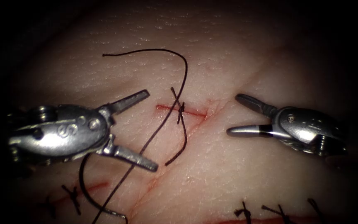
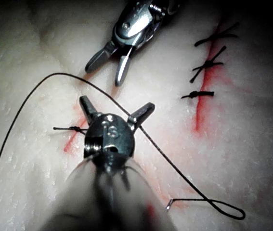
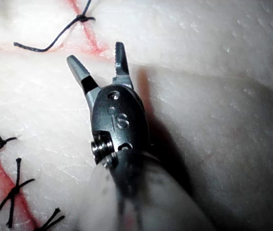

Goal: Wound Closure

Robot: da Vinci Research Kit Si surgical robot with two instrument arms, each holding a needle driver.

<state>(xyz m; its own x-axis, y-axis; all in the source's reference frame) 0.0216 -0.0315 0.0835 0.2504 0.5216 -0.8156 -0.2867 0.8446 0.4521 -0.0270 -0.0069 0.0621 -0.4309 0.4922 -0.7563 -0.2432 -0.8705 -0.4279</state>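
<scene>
Steel needle [image 1: 92, 199] lies loose on the tissue [image 1: 237, 166] at seven o'clock, not in it. Further up, the left tool [image 1: 146, 130] and right tool [image 1: 237, 114] both gape, holding nothing, flanking the knotted cut [image 1: 182, 111]. Thread [image 1: 146, 52] trails toward twelve; whichever grasps should avoid tugging the knot.

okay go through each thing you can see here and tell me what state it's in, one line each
left end effector: open, holding nothing
right end effector: open, holding nothing
needle: lying free on the tissue, held by neither tool
thread: slack, looping across the cut
knot: tied over the cut
cut: red, one stitch across it
tissue: other stitched cuts along the near edge
</scene>
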